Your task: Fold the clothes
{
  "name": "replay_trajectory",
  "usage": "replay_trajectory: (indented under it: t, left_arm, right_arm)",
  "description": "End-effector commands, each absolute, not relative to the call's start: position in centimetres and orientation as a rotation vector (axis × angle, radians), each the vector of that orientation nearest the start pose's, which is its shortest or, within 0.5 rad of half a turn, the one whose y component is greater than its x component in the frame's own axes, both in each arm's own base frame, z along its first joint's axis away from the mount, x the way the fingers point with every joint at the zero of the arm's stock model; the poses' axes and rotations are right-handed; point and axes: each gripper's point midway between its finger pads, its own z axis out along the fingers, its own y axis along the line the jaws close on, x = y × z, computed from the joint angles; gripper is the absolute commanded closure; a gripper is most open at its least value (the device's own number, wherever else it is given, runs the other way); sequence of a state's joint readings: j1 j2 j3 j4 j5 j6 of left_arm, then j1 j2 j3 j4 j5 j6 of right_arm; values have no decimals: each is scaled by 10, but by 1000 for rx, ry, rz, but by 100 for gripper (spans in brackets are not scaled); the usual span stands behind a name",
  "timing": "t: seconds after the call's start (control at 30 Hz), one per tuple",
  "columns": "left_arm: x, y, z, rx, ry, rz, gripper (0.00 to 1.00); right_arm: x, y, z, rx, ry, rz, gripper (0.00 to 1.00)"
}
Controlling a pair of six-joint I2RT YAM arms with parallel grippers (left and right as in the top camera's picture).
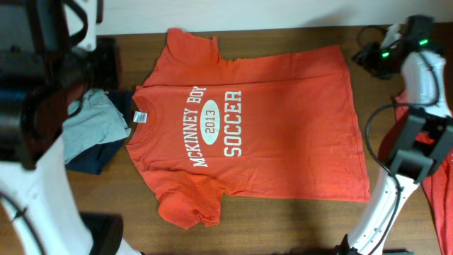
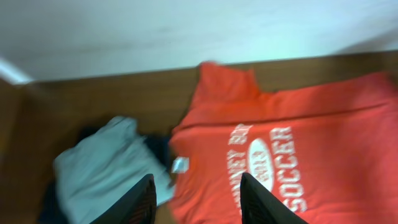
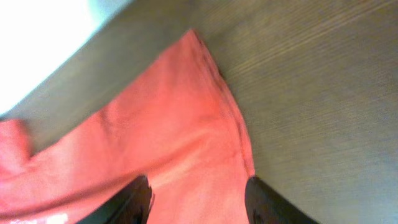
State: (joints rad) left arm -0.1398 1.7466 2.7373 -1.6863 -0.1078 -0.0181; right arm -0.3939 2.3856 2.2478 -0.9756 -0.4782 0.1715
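Left pincer (image 2: pixel 199 205) stands open in its wrist view. Its two dark fingers (image 2: pixel 134 202) are apart at the bottom edge with nothing between them, above the collar end of the orange-red T-shirt (image 2: pixel 292 143). Right pincer (image 3: pixel 199 202) is open as well, its fingers (image 3: pixel 267 202) apart over a hem corner of the same shirt, and the fabric below them is not gripped.

Seen from overhead, the shirt lies spread flat across the middle of the brown worktop (image 1: pixel 297 227), collar toward the left of the frame and white soccer lettering face up. The sleeve at the lower edge is rumpled. Just left of the collar a pale grey-blue garment (image 1: pixel 95 120) rests on a dark navy one (image 1: pixel 95 157). More orange-red cloth (image 1: pixel 442 191) shows at the right edge.
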Motion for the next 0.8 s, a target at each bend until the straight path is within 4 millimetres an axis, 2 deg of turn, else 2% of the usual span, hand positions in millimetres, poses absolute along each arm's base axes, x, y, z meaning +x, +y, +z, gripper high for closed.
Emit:
replay_trajectory:
  t: [0.0,0.13,0.2,0.3,0.4,0.43,0.47,0.6,0.63,0.7,0.77]
  left_arm:
    - [295,8,464,-24,2239,222,51]
    - [265,12,442,-77,2309,190,50]
    - [258,4,419,-43,2387,145,49]
    - [251,-18,365,28,2577,8,49]
    - [243,-38,303,71,2792,-127,49]
    - [239,-44,269,76,2890,-170,49]
    - [236,-48,244,71,2955,-201,50]
    - [221,-58,170,63,3103,-299,50]
    - [208,-65,133,22,3167,-373,50]
    - [194,-72,103,-32,3212,-456,49]
    - [181,-76,81,-88,3246,-506,50]
  right_arm:
    - [530,-137,249,358,2360,552,46]
    - [484,-120,324,299,2321,500,42]
    - [456,-105,357,283,2298,489,41]
    - [406,-81,393,286,2297,490,38]
    - [359,-64,405,392,2339,511,36]
    - [340,-57,406,421,2367,517,36]
    - [333,-55,409,411,2362,502,37]
    - [308,-43,415,415,2361,450,34]
    - [295,-32,419,410,2353,457,34]
    - [281,-20,424,377,2343,461,33]
    - [265,-6,427,358,2336,475,28]
